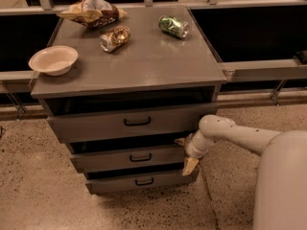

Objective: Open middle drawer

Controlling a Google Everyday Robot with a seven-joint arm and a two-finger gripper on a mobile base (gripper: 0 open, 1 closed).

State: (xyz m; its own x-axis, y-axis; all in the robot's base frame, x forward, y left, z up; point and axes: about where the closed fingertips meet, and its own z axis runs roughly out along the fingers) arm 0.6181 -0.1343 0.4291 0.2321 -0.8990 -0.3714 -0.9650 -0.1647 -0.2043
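The middle drawer (124, 158) is a grey metal front with a small black loop handle (140, 157), between a taller drawer (96, 124) above and a narrower one (120, 182) below. A dark gap shows above its front. My gripper (185, 154) is at the right end of the middle drawer's front, right of the handle. Its tan fingers (190, 166) are apart, one near the front's top edge and one near its bottom edge. The white arm (240, 135) reaches in from the right.
On the cabinet top (144, 63) lie a white bowl (53, 60), a chip bag (91, 11), a brown can (115, 38) and a green can (173, 26). Dark shelving with rails (261, 71) runs on both sides. The floor is speckled stone.
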